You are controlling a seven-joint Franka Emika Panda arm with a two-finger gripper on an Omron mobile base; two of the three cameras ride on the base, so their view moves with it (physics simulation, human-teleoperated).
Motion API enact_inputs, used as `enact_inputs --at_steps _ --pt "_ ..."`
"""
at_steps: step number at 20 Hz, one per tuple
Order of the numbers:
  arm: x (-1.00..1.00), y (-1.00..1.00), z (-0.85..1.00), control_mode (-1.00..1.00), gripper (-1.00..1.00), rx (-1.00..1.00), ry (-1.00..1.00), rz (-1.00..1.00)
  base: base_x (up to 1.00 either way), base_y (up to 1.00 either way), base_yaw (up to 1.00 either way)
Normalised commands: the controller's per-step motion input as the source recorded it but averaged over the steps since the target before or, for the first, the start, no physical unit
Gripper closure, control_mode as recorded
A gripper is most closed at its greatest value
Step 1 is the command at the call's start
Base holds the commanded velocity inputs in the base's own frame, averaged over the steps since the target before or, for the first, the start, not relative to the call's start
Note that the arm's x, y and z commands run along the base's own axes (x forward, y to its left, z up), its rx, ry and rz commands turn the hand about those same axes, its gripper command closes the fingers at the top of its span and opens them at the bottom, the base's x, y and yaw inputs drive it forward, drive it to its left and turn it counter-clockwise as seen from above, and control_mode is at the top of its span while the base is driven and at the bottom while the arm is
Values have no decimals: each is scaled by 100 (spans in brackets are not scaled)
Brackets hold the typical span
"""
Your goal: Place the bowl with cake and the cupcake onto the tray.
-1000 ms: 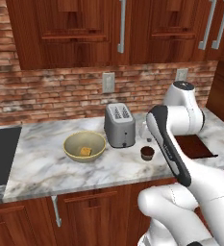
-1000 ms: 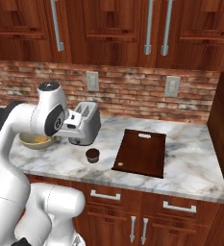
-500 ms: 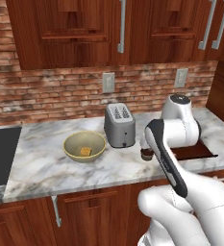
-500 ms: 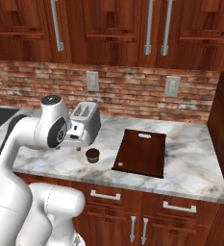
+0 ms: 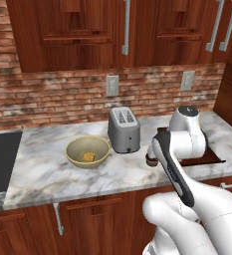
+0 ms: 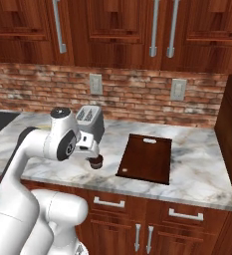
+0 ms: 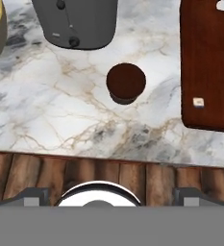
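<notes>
I hold the arm over the marble table [image 7: 60,115], its jaws released and empty, fully spread above the cupcake [image 7: 126,82], which sits just above centre in the hand view. The cupcake stands alone on the stone, below the grey toaster [image 7: 77,21] at the top of that frame and left of the tray [image 7: 207,62], near it but not touching. In the left base view the bowl [image 5: 87,151] rests at centre left with the cake [image 5: 89,157] inside it, left of the toaster and well apart from the tray (which the arm partly hides there). In the right base view the tray [image 6: 146,158] lies bare at centre right, with the cupcake [image 6: 96,162] just below the wrist.

My worry from here: the cupcake is small and round, so an off-centre descent could let one finger nudge it and send it rolling toward the table edge at the bottom of the hand view. Coming down skewed might also clip the toaster, and a loose pinch could drop it short of the tray's rim.
</notes>
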Motion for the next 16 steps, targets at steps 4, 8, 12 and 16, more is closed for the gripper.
enact_inputs --at_steps 4,8,12,16 --pt "29 -10 -16 -100 -100 0 0 0 0 0 0" --pt "27 -3 -17 -100 -100 0 0 0 0 0 0" --pt "23 0 -24 -100 -100 0 0 0 0 0 0" --pt "18 0 -30 -100 -100 0 0 0 0 0 0"
